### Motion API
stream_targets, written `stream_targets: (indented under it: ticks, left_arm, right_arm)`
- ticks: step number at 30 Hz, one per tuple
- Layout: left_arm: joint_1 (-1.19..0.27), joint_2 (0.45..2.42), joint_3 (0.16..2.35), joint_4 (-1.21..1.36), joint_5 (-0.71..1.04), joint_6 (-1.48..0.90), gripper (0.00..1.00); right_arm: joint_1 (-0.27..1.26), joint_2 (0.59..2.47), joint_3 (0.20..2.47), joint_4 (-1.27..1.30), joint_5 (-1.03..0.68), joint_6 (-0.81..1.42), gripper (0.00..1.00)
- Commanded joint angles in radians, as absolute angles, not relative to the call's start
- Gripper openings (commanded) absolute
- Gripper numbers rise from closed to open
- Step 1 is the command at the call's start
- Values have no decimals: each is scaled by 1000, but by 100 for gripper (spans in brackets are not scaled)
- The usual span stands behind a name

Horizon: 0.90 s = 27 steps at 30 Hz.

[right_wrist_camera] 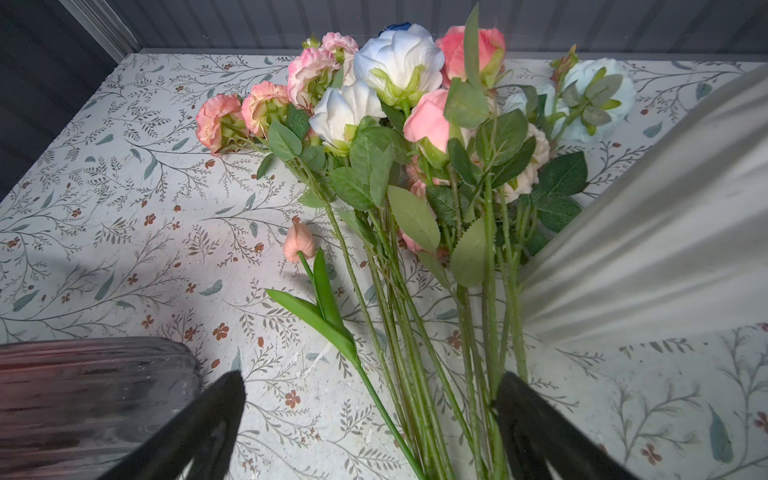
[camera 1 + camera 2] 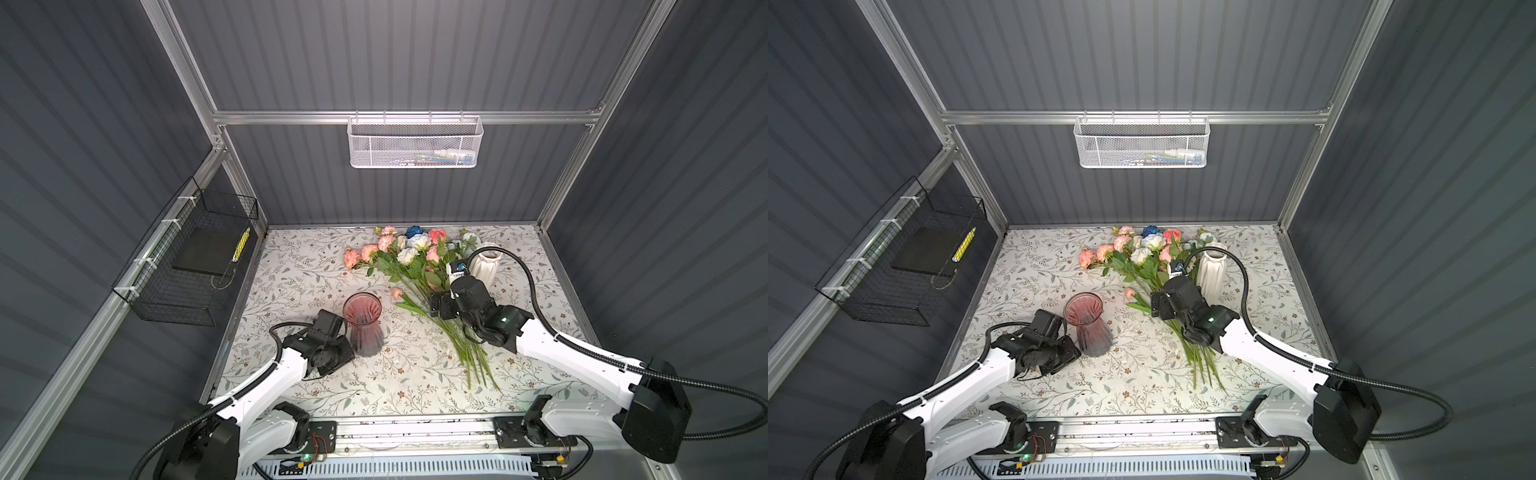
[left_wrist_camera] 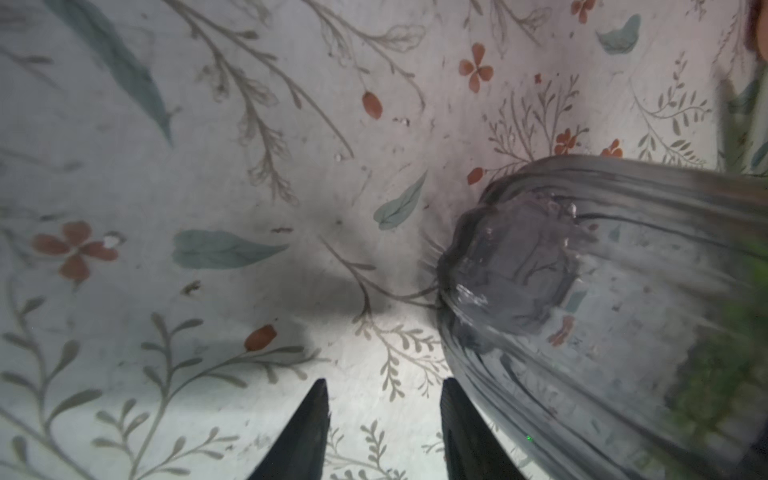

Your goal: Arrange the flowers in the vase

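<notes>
Pink, cream, blue flowers (image 2: 415, 266): you see them lying bunched, centre right in a top view.
Right gripper (image 1: 370, 390): spread wide high above their stems, unclamped.
Vase (image 2: 362, 328): upright, left of centre.
Left gripper (image 3: 384, 399): parted, gripping nothing, beside vase.

The flowers (image 2: 1148, 259) lie bunched on the table (image 2: 1038, 270) — heads rearward. A pink glass vase (image 2: 1089, 322) stands upright nearby.
</notes>
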<state>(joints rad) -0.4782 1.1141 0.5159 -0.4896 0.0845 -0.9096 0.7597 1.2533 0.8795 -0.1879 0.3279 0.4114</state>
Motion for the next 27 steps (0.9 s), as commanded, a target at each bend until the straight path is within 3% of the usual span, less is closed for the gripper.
stream_targets:
  ticks: [1, 17, 19, 22, 27]
  left_arm:
    - [-483, 1182, 573, -395, 106, -872, 45]
    - [-502, 1469, 735, -245, 244, -730, 42]
    - [-503, 1456, 730, -261, 244, -718, 46]
    - [-502, 1380, 712, -324, 184, -697, 62]
    - [-502, 1197, 694, -445, 57, -684, 84]
  right_arm:
    - [740, 1233, 872, -182, 267, 408, 92]
    - [677, 1353, 910, -233, 59, 355, 78]
    - [672, 1392, 933, -261, 26, 339, 76]
    - [672, 1459, 965, -306, 3, 308, 73]
    - [675, 1546, 973, -327, 33, 280, 56]
